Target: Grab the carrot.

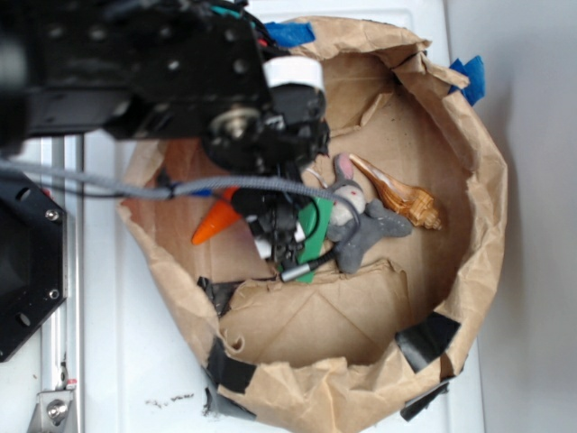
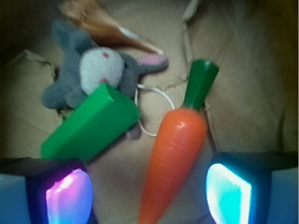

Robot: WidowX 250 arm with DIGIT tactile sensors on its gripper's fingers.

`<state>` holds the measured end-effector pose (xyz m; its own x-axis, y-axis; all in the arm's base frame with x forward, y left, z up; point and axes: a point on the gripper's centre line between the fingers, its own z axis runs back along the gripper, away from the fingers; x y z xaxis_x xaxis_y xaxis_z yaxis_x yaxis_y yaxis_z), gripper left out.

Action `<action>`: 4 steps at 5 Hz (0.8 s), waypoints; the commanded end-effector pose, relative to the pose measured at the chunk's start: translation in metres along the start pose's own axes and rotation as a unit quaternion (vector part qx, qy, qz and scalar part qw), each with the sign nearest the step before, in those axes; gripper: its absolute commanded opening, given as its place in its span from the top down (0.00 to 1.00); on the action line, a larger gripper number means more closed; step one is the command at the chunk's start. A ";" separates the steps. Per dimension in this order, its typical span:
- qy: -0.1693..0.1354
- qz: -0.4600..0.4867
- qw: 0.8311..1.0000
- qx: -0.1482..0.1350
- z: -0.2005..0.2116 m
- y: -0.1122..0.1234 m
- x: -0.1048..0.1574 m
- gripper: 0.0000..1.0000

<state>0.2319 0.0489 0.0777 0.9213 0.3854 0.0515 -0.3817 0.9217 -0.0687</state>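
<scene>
Inspector: While the gripper (image 2: 149, 193) stands open, the carrot (image 2: 175, 154) lies between its pads, nearer the right one, tip toward the wrist, stem leading away.

Clerk: Condition?

Inspector: Smooth bright-orange cone, dark-green cap. The green block (image 2: 91, 126) lies just left, apart from it.

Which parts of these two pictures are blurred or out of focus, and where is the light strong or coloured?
Exterior view: the black arm is blurred at the upper left; the carrot is mostly hidden; the white table is bright. Wrist view: soft all over, the rabbit and shell blurriest; the hand is open, its fingers glowing pink and cyan; corners dark.
</scene>
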 end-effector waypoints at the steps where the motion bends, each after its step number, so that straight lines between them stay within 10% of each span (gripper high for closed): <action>1: -0.017 0.029 0.999 0.000 0.008 0.032 0.031 0.00; 4: -0.003 -0.014 1.000 0.004 -0.021 0.002 0.036 0.00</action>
<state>0.2566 0.0627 0.0475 0.9336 0.3581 0.0068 -0.3573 0.9325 -0.0516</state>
